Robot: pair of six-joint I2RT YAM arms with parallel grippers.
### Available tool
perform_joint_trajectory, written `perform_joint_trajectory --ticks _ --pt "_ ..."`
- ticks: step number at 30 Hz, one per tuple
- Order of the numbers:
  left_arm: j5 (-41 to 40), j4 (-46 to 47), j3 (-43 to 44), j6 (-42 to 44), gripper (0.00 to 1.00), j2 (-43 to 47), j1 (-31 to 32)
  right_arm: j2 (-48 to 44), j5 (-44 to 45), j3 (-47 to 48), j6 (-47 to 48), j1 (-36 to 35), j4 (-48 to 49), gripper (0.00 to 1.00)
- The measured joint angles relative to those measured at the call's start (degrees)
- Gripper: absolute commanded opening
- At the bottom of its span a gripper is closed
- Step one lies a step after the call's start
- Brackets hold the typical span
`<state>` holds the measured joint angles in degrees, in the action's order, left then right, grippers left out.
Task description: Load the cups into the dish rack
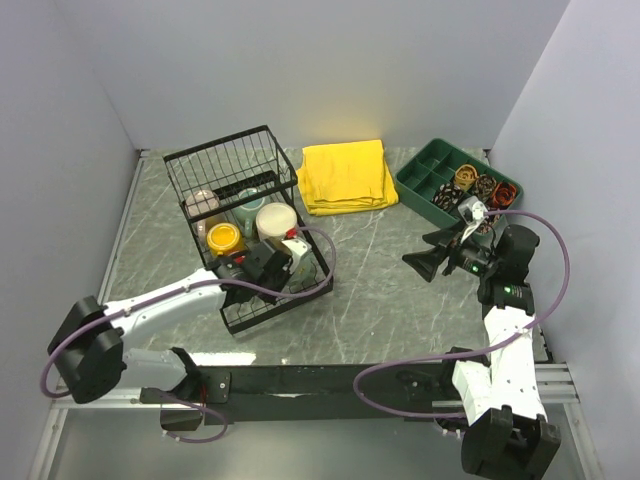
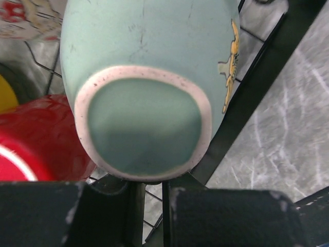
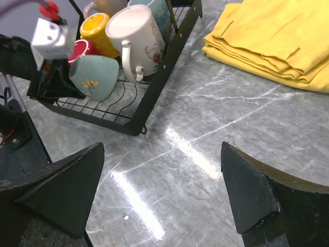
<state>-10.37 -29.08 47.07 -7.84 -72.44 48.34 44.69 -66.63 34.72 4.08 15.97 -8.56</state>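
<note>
The left gripper (image 2: pixel 149 200) is clenched tight, low in the dish rack (image 1: pixel 215 165), its pads drawn together right under the base of the teal mug (image 3: pixel 95 77). Whether anything is pinched in that sliver between them, I cannot tell. The mug lies on its side in the slotted tray, base toward the gripper, flower decal showing, close against the rack's outer rail. The red mug (image 2: pixel 41 139) sits just beside it, though I cannot say if they touch. That looks like the danger spot. A round mug lying on wire slots can roll, and 1 careless pull backward could drag it over the rail and onto the counter (image 3: pixel 205 128). If a handle is caught in those pads, a retreat without letting go takes the mug along. A sideways nudge would knock it into the red mug, or on into the cream mug (image 3: pixel 136 38) and yellow mug (image 3: pixel 97 25) packed behind, and glazed ceramic chips easily. The pads are also right among the wires, so a snag could jolt the whole rack. The purple cable (image 1: pixel 325 250) looping over the rack's corner is 1 more thing that might hook on the way out. Over on the other side, the right gripper (image 3: pixel 159 190) hangs released and wide above bare counter, well apart from the rack, so there is little risk from that side.
</note>
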Motion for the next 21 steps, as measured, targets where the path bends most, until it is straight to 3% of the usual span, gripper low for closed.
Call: perform_joint_trajectory --ticks 15,21 --pt "0.7 -0.6 2.6 1.2 0.11 -7.1 -1.4 0.0 -1.0 0.0 -0.6 1.3 0.4 1.00" --pt "1.5 -1.0 4.0 1.2 0.20 -9.7 -1.4 0.0 -1.9 0.0 -1.3 2.1 0.6 1.00"
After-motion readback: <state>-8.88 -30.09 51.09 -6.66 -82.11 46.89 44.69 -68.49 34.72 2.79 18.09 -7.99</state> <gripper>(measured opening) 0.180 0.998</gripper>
